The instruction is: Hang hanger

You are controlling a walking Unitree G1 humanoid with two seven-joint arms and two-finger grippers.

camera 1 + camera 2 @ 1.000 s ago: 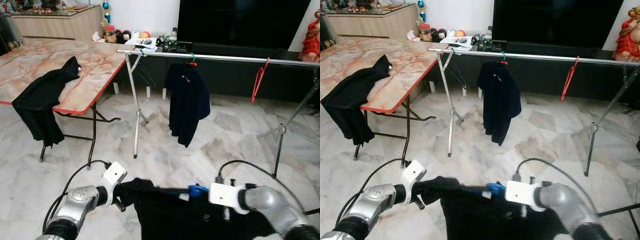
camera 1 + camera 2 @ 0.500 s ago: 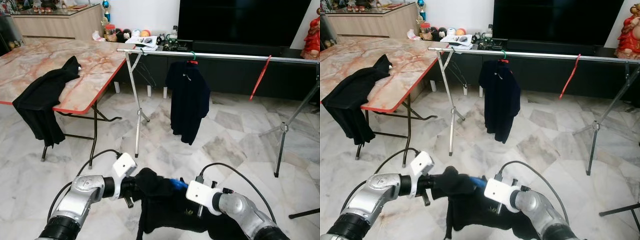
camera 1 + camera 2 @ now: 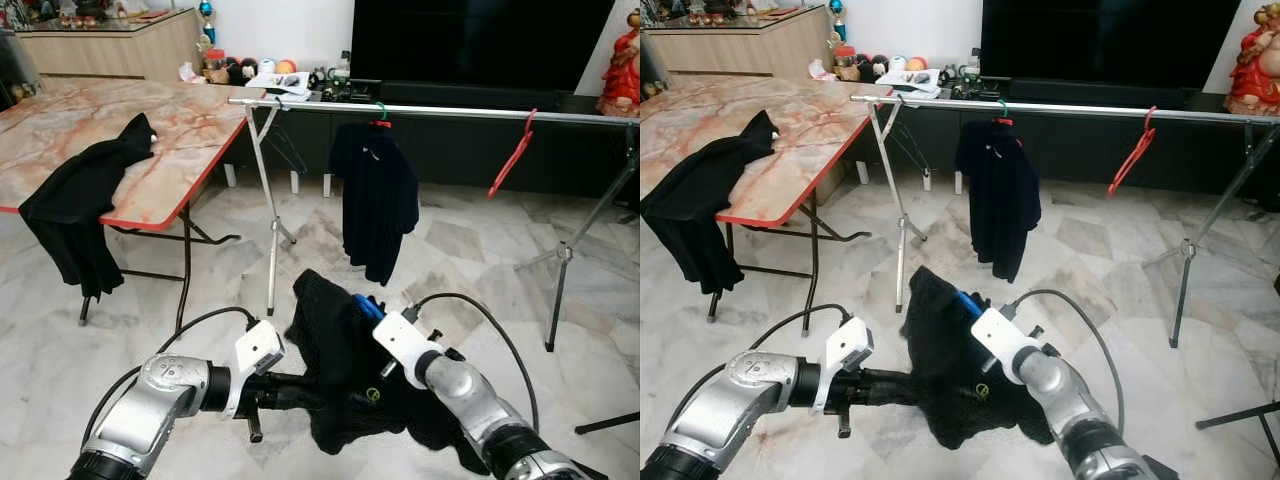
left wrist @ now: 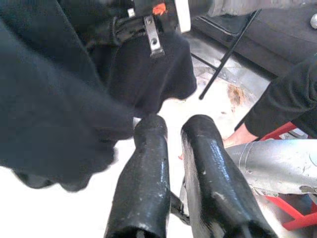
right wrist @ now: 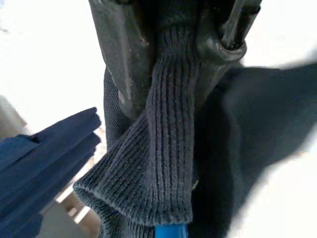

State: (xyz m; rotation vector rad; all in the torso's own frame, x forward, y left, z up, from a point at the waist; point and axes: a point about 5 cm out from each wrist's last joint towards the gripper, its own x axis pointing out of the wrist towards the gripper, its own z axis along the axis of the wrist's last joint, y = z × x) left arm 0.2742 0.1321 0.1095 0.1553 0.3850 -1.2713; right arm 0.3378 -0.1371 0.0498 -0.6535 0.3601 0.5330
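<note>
A black shirt (image 3: pixel 330 370) on a blue hanger (image 3: pixel 367 305) hangs low in front of me, over the floor. My right gripper (image 3: pixel 373 320) is shut on its ribbed collar (image 5: pixel 168 148), with the blue hanger (image 5: pixel 171 232) showing just past the cloth. My left gripper (image 3: pixel 315 392) reaches into the shirt's lower left side. Its fingers (image 4: pixel 148 148) stand a narrow gap apart with no cloth between them. The silver clothes rail (image 3: pixel 450 112) runs across the room well ahead, far beyond both grippers.
On the rail hang a dark shirt (image 3: pixel 375 200) and a bare red hanger (image 3: pixel 510 155). A marble-top table (image 3: pixel 170 150) with a black garment (image 3: pixel 80 200) stands at the left. A person's bare foot and dark trouser leg are behind me.
My right arm has lifted the shirt up and leftward, so it now hangs bunched. My left gripper has moved higher and no longer holds the shirt's shoulder.
</note>
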